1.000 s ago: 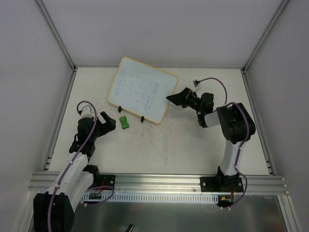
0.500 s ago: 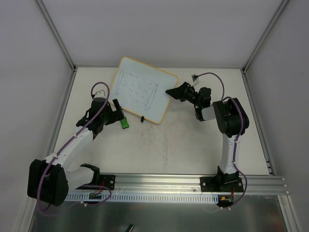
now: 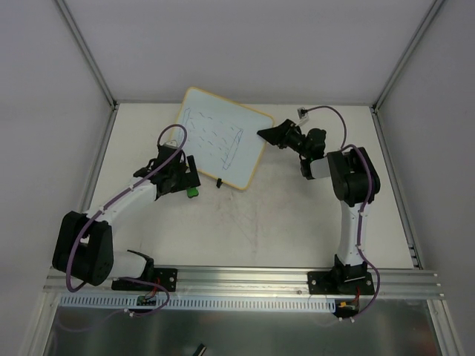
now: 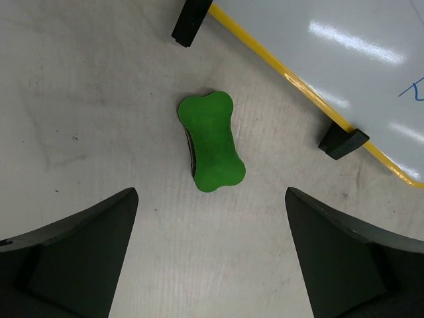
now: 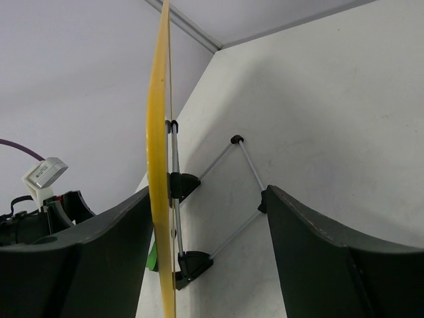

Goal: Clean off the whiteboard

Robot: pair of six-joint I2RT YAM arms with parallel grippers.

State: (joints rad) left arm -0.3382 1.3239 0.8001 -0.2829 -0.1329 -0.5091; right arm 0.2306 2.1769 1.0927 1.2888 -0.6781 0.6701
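Pale tabletop, left gripper spread above eraser; whiteboard beside

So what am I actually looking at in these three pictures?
Two robot arms bolted to the near edge of a table. One picture looks down from overhead. The other two come from a camera on each wrist, so the dark shapes at the sides are that arm's own tool. A scribbled-on whiteboard stands propped on the table, and a small green eraser lies beside it. The left tool hovers open over the eraser. The right tool is open at the board's yellow edge. Neither holds anything.
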